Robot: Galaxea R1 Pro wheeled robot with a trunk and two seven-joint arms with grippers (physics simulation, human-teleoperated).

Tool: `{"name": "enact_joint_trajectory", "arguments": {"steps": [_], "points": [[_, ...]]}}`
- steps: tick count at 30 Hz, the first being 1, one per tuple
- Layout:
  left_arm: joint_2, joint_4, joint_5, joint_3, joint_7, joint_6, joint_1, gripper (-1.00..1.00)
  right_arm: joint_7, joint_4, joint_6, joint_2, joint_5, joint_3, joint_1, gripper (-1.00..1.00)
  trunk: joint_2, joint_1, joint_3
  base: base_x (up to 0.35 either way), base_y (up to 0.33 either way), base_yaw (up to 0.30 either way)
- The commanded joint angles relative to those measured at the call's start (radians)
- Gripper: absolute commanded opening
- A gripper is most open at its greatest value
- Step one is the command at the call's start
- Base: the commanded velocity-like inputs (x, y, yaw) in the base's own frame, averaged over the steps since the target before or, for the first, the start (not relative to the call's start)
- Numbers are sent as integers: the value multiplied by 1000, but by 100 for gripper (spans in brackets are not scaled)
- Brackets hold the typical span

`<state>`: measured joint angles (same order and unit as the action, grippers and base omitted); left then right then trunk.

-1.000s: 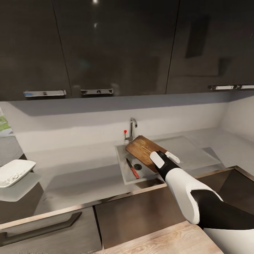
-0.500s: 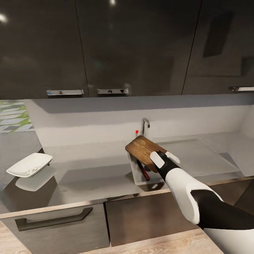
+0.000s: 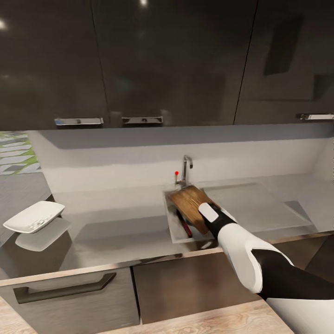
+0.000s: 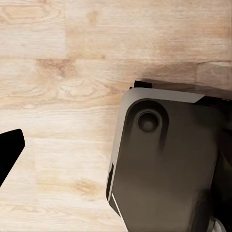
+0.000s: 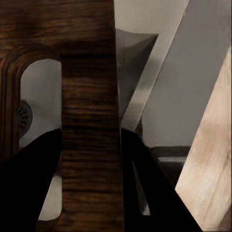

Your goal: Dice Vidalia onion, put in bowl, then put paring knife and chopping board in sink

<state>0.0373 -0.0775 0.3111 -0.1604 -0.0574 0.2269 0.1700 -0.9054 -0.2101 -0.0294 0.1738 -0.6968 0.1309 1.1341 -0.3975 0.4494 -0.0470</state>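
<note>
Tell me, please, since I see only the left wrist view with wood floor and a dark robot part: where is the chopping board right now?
Observer: The right gripper holds the chopping board tilted over the sink.
Operator: Thank you. How is it gripped?
Observer: In the right wrist view, its fingers clamp the wooden strip beside the slot handle.
Operator: And where is the paring knife?
Observer: The paring knife lies in the sink basin, partly under the board.
Operator: Is the bowl nearby?
Observer: No, the white bowl sits far left on the countertop.
</note>
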Motion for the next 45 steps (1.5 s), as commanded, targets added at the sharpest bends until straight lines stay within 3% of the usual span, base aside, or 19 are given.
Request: {"name": "enact_joint_trajectory", "arguments": {"steps": [1, 9, 26, 38, 45], "points": [[0, -4, 6, -8, -1, 6, 2, 100, -20, 5, 6, 1, 1, 5, 1, -100, -2, 1, -2, 0, -20, 0], [0, -4, 6, -8, -1, 6, 2, 100, -140, 9, 57, 1, -39, 4, 1, -100, -2, 1, -2, 1, -3, 0], [0, -4, 6, -8, -1, 6, 2, 100, -145, 11, 65, 1, -35, 7, 1, -100, -2, 1, -2, 213, 136, 0], [0, -4, 6, -8, -1, 6, 2, 100, -147, 61, 95, 1, -30, 10, 1, -100, -2, 1, -2, 24, 5, 0], [0, -4, 6, -8, -1, 5, 2, 100, -221, 65, 129, 1, -33, 9, 1, -100, -2, 1, -2, 0, 0, 0]]}}
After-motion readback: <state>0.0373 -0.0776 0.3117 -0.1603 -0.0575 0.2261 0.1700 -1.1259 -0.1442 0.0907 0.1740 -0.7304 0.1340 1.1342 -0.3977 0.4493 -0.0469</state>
